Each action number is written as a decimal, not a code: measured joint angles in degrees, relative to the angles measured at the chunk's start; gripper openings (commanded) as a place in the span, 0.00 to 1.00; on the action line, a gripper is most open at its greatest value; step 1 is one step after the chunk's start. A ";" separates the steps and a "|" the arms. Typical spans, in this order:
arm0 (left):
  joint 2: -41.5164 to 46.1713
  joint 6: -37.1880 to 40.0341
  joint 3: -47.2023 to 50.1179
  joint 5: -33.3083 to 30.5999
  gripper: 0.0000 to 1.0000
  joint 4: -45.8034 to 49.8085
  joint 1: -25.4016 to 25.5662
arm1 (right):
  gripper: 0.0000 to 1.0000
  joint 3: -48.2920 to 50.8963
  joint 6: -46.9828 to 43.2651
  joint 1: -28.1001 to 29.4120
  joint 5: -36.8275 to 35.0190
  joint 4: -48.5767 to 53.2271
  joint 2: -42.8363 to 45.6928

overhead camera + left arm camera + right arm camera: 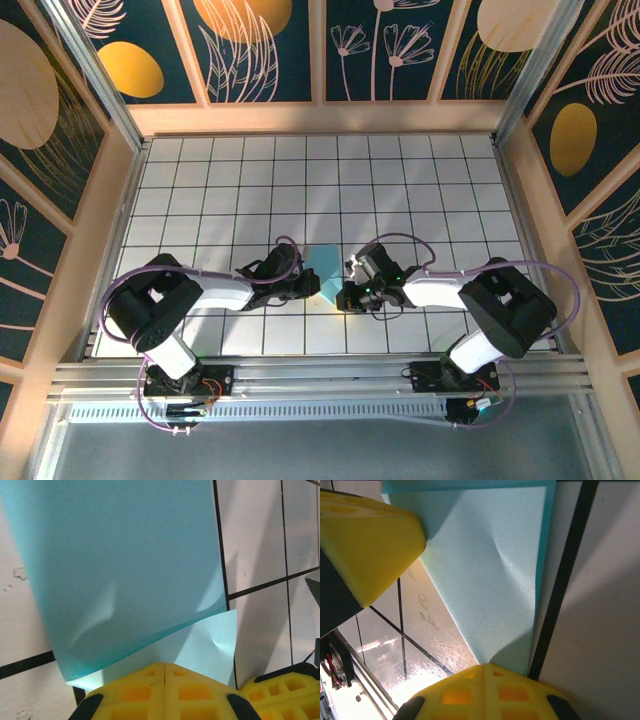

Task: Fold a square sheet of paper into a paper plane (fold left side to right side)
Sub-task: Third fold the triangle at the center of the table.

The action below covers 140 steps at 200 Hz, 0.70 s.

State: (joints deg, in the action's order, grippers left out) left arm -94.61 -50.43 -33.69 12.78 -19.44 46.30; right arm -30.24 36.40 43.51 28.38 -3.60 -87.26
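Note:
The square sheet of paper (325,266) is a light-blue, partly folded shape lying mid-table between my two grippers. In the left wrist view the sheet (125,555) has a paler flap folded over a darker layer. My left gripper (164,666) is shut, its yellow tips resting on that paler flap's near edge. In the right wrist view the paper (490,570) narrows to a corner right at my shut right gripper (485,667). From above, the left gripper (308,288) and right gripper (345,296) flank the sheet's near end, almost touching.
The white gridded table (220,180) is boxed in by wooden walls (320,118) at the back and sides. An aluminium rail (320,380) with both arm bases runs along the near edge. Purple cables loop over each arm.

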 measured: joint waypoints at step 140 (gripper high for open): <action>-0.55 -0.63 -0.09 -1.27 0.00 -0.02 0.22 | 0.00 -6.12 0.52 1.03 -1.95 7.10 1.73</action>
State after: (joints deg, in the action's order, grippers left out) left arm -95.15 -51.07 -33.78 11.51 -19.46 46.52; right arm -36.36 36.93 44.53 26.44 3.51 -85.54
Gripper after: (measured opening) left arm 0.044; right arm 0.047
